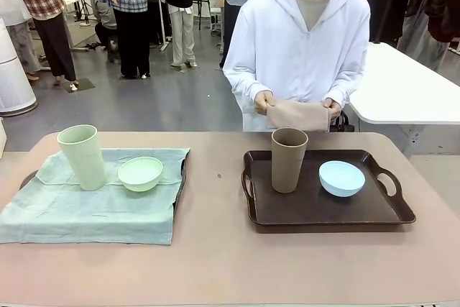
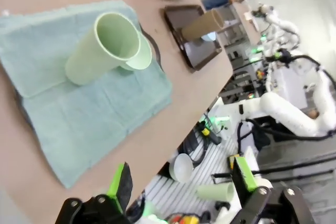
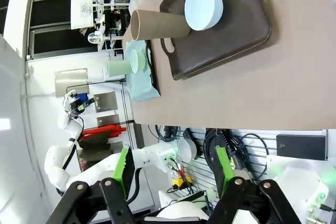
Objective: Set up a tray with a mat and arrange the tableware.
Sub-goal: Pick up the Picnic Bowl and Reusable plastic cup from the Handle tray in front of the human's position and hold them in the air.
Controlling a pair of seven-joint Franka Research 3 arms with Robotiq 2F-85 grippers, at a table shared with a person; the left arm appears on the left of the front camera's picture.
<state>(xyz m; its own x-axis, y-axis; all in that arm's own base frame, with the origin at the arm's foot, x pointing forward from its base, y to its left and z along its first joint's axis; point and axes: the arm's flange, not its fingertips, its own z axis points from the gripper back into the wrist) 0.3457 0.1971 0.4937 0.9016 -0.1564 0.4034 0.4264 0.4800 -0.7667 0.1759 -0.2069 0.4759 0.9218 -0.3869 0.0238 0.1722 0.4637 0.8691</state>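
- Pale green cloth mat, 9 o'clock on the tan table: spread over a dark tray whose rim peeks out at the sides. I take this for a finished setting.
- Pale green matte plastic tumbler: upright on that mat, toward its far side.
- Pale green round bowl: on the mat, just beside that tumbler at its 3 o'clock.
- Dark brown handled tray, 3 o'clock on the table: bare, with no mat under its load.
- Brown matte plastic tumbler: upright on the bare tray, at its 10 o'clock.
- Light blue round bowl: near the brown tumbler at its 3 o'clock, with a gap between.
- Folded beige cloth, 12 o'clock beyond the far edge: held in a person's two hands. It is likely the mat for the brown tray, so tumbler and bowl would have to come off first.
- Left gripper: fingers wide apart and empty, poised off the table's near edge by the green setting.
- Right gripper: fingers apart and empty, off the near edge facing the brown tray, seemingly leaving the person room.
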